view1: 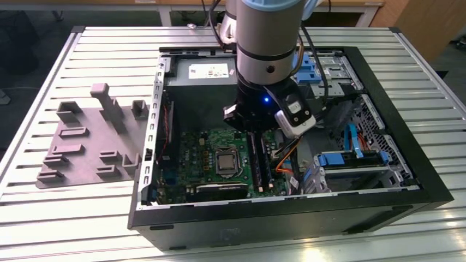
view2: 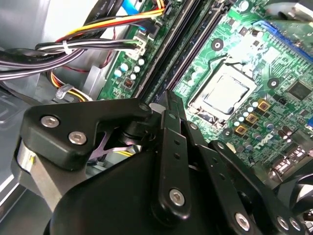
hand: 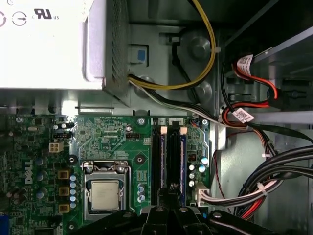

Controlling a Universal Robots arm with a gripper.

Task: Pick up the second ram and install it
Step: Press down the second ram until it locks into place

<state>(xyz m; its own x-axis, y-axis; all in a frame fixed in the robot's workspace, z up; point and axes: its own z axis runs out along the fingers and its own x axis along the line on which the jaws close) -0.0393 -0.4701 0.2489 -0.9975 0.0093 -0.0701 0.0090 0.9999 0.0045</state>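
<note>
Hand [view1: 255,130] grip: empty | over glossy green board [hand: 112,137] | long black slots [hand: 168,161] | ribbed metal table [view1: 73,218]

Green board [hand: 117,142], bare processor [hand: 104,195], two long slots [hand: 168,164].

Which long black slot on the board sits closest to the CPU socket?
The slot directly beside the CPU socket in the first wrist view; the other slot lies beyond it, toward the cables.
</note>
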